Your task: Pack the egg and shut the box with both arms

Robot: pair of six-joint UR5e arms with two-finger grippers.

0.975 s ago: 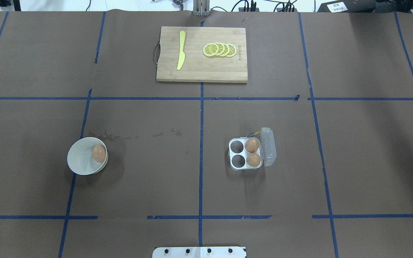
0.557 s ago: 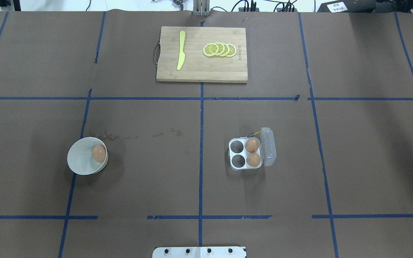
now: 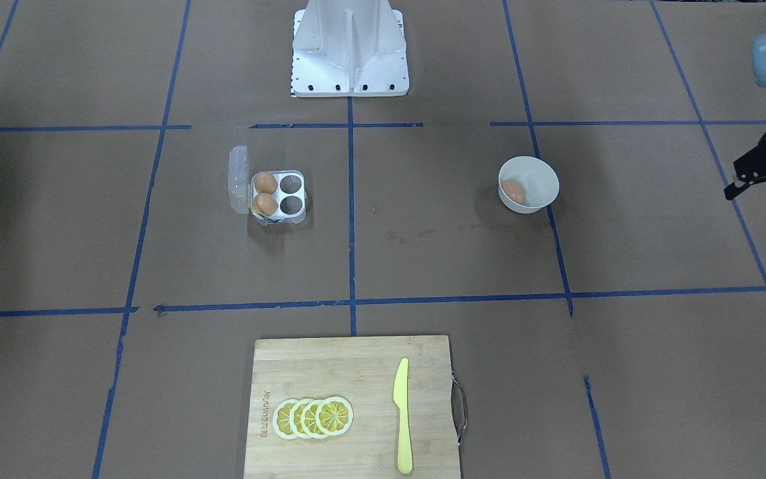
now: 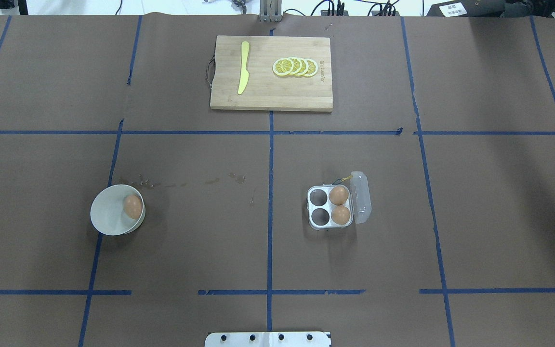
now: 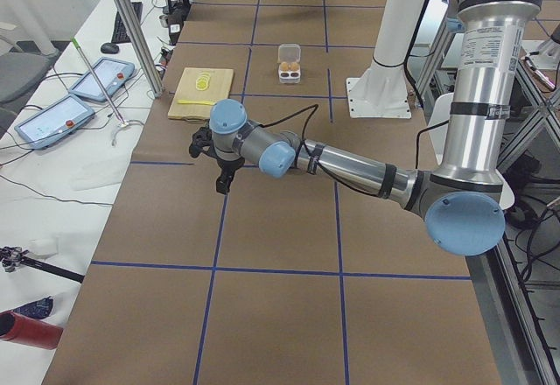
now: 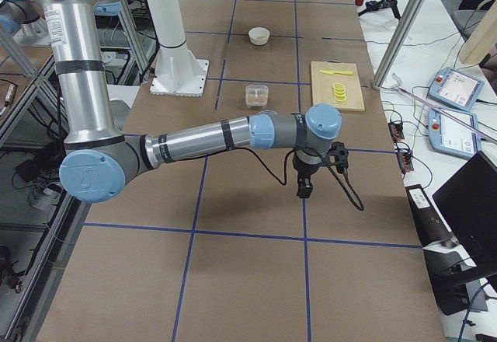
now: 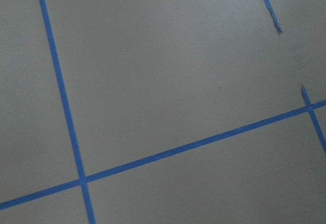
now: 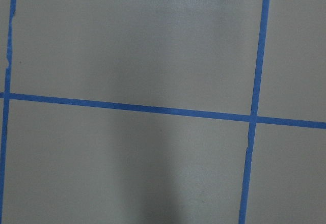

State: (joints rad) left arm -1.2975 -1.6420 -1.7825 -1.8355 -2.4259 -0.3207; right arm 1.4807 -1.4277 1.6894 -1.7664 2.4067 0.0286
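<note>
A tan-brown egg (image 4: 133,206) lies in a white bowl (image 4: 101,214) on the left half of the table; it also shows in the front-facing view (image 3: 514,191). The clear box (image 4: 312,207) stands right of centre with its lid (image 4: 361,197) open. Two eggs (image 4: 339,195) fill its right cells and the two left cells are empty. My left gripper (image 3: 757,201) is open and empty, above the table well outside the bowl. My right gripper (image 6: 303,185) shows only in the exterior right view, far from the box, and it is open and empty.
A wooden cutting board (image 4: 271,94) with a yellow knife (image 4: 243,67) and lemon slices (image 4: 296,66) lies at the far middle. The white stand base (image 3: 350,66) is at the robot's edge. Both wrist views show only brown paper and blue tape lines.
A black bit of my left gripper has come into the overhead view at its left edge. The eggs, bowl and box have not moved.
</note>
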